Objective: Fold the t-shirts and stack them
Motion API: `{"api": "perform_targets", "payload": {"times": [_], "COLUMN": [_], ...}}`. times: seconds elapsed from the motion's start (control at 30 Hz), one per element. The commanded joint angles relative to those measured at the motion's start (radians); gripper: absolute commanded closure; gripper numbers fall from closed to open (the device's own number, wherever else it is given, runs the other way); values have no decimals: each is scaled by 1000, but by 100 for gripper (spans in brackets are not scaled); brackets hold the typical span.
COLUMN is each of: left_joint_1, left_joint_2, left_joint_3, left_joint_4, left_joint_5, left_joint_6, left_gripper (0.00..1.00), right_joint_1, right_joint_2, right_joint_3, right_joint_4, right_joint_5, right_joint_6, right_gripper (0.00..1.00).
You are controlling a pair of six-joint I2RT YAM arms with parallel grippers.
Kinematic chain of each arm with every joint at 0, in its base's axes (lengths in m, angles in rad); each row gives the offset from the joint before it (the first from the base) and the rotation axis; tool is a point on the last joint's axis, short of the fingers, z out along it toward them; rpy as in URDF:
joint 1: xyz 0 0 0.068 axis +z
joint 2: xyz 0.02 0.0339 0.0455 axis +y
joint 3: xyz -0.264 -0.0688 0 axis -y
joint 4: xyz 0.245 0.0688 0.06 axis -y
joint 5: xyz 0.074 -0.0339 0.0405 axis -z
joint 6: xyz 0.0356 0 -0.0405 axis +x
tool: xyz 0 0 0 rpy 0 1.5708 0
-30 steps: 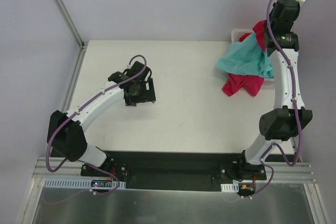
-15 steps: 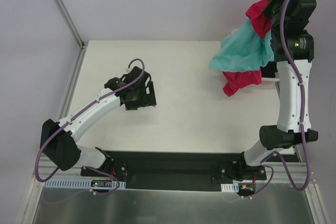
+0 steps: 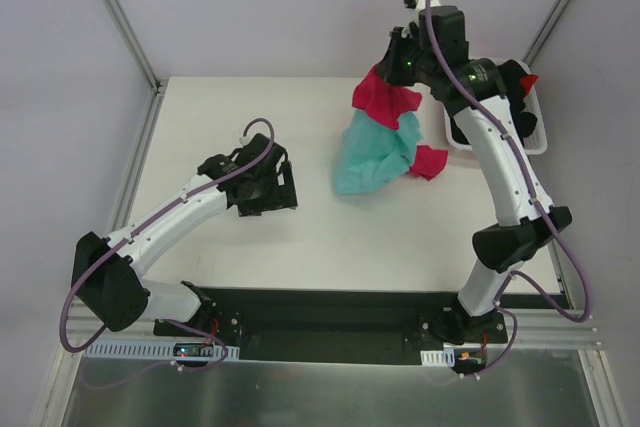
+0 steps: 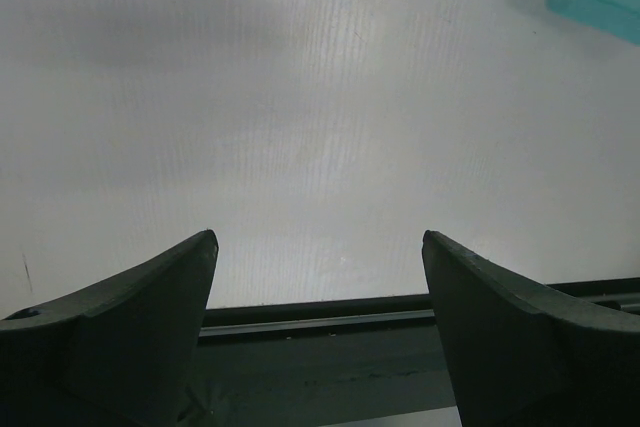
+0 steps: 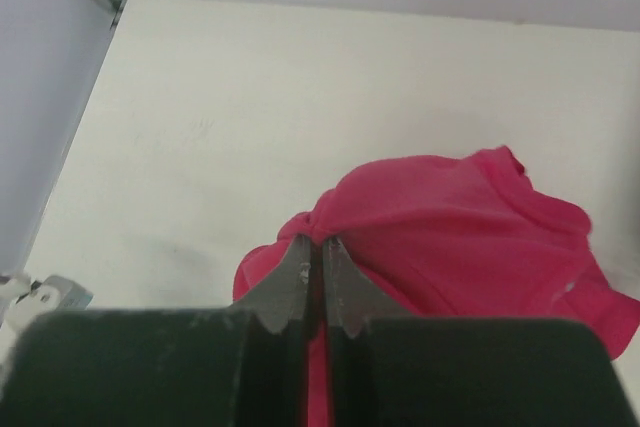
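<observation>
A white table (image 3: 300, 237) fills the floor of the enclosure, bounded by pale lilac walls (image 3: 250, 7) and aluminium corner posts. A white plastic basket (image 3: 540, 139) sits at the far right corner of the table, and a point of red cloth (image 3: 525, 80) shows at its far edge. The right arm (image 3: 500, 162) reaches up and across to the far middle of the table. The right jaws are pinched fully together on a gathered fold of the magenta-pink t-shirt (image 3: 385, 99), which hangs from them in a bunch above the table. The teal-mint t-shirt (image 3: 368, 159) hangs caught up with the magenta-pink one, directly below it, and a further magenta flap shows at its right side. Its lower edge lies over the centre-right of the table; whether it touches the table cannot be told. The left arm (image 3: 180, 212) is held low over the left-centre of the table, well apart from the hanging shirts. The left jaws stand wide apart and hold nothing. Only bare table shows between them in the wrist view, with a corner of teal cloth at the upper right.
</observation>
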Motion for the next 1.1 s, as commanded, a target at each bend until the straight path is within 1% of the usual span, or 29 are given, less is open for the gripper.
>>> {"api": "perform_targets", "payload": {"times": [0.0, 0.07, 0.13, 0.2, 0.27, 0.3, 0.4, 0.47, 0.57, 0.6, 0.63, 0.67, 0.7, 0.73, 0.77, 0.8, 0.83, 0.9, 0.97, 1.0, 1.07], "left_joint_1": [-12, -13, -15, -16, -18, -18, -19, -19, -21, -21, -21, -21, -21, -19, -19, -19, -19, -19, -18, -18, -12], "left_joint_2": [-33, -33, -36, -39, -43, -43, -37, -31, -22, -22, -22, -20, -19, -19, -14, -10, -10, -4, -4, -5, -7], "left_joint_3": [2, 4, 2, 2, -1, -2, -1, 4, 18, 21, 25, 30, 34, 37, 44, 50, 53, 56, 56, 56, 59], "left_joint_4": [-12, -13, -15, -13, -13, -15, -18, -21, -30, -35, -39, -42, -53, -58, -64, -70, -72, -73, -79, -82, -87], "left_joint_5": [-28, -29, -29, -31, -32, -34, -37, -37, -45, -49, -66, -75, -85, -103, -109, -114, -112, -115, -128, -132, -137], "left_joint_6": [-24, -26, -26, -26, -27, -26, -26, -26, -23, -20, -18, -15, -11, -11, -6, -6, -6, -6, -4, -4, -1], "left_gripper": [16, 16, 16, 16, 16, 16, 16, 16, 16, 16, 16, 16, 15, 15, 15, 14, 14, 14, 14, 14, 14], "right_joint_1": [68, 90, 98, 98, 98, 98, 98, 99, 98, 99, 98, 98, 99, 99, 99, 102, 104, 114, 125, 133, 134], "right_joint_2": [33, 75, 72, 52, 23, 14, -14, -29, -58, -65, -77, -82, -83, -82, -80, -78, -78, -103, -149, -166, -198], "right_joint_3": [118, 195, 189, 135, 86, 21, -81, -136, -216, -236, -268, -279, -283, -290, -293, -297, -303, -375, -440, -524, -598], "right_joint_4": [-18, -48, -33, -24, -9, -3, 5, 25, 54, 60, 72, 73, 70, 54, 44, 28, 1, -3, 10, 26, 54], "right_joint_5": [-102, -96, -87, -61, -44, -35, 30, 44, 65, 74, 77, 85, 85, 79, 80, 85, 93, 96, 105, 100, 102], "right_joint_6": [26, 18, 24, 15, -17, -17, -69, -80, -84, -87, -89, -89, -89, -88, -83, -80, -69, -66, -52, -49, -26], "right_gripper": [99, 99, 99, 98, 93, 92, 95, 95, 99, 98, 94, 83, 49, 45, 43, 26, 23, 21, 21, 21, 21]}}
